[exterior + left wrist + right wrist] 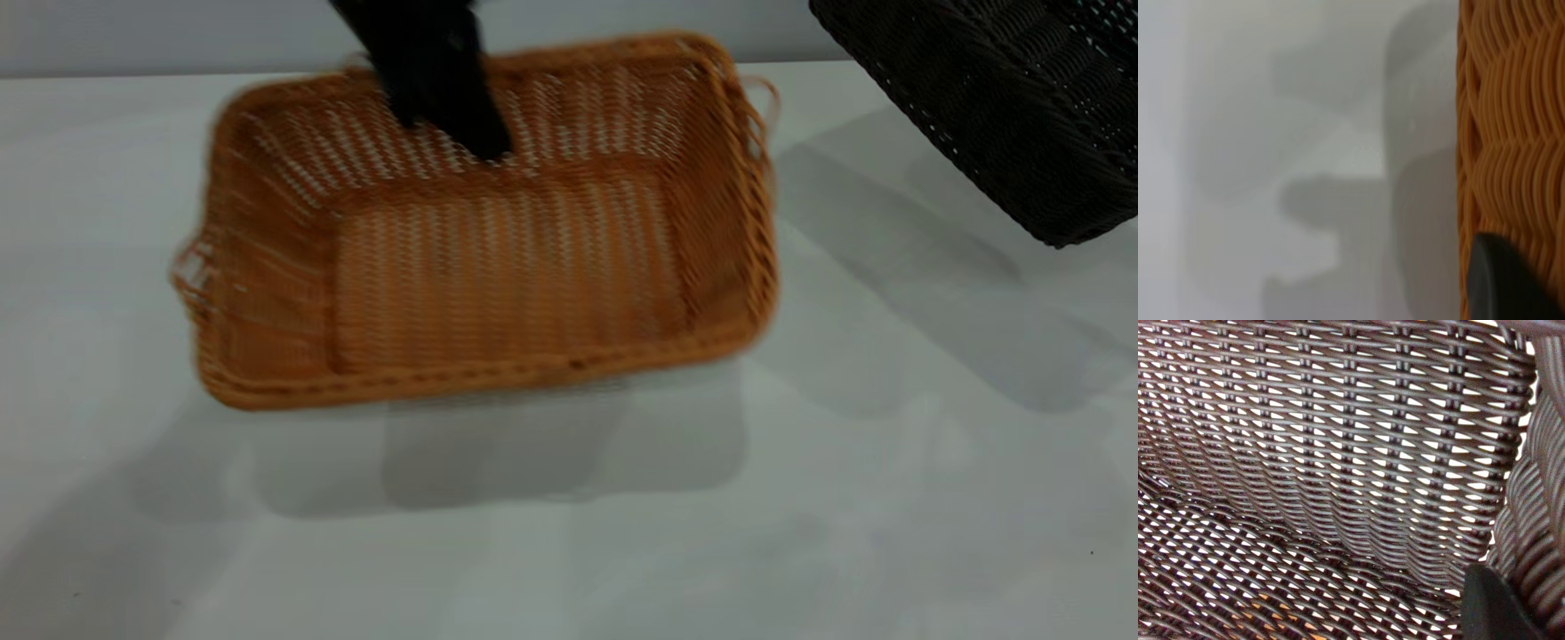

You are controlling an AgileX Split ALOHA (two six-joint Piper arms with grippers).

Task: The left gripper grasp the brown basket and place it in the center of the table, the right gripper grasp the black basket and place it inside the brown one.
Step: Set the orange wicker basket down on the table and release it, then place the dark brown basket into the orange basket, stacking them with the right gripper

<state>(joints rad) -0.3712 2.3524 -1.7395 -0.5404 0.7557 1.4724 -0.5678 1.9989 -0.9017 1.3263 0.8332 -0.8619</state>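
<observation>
We log the left claw (462, 124) reaching down from the top of the exterior view onto the far wall of the brown basket (498, 267), its dark fingers overlapping the rim and upper inner wall there; it appears clamped on that far wall. The basket is tilted, near edge toward the camera, with a shadow spread on the surface (569, 533) below and in front of it, so it looks raised off the surface, at least along its near side. It sits slightly left of the middle of the view. In the left wrist view we see the orange weave (1511, 133) running along one edge, one dark fingertip (1505, 283) against it, and pale surface (1271, 133) beyond. The black basket (1005, 98) hangs tilted at the upper right of the exterior view, above the surface, well apart from the brown one. The right claw (1498, 607) shows only as one dark finger against the black weave (1338, 453); we take it as holding that basket.
</observation>
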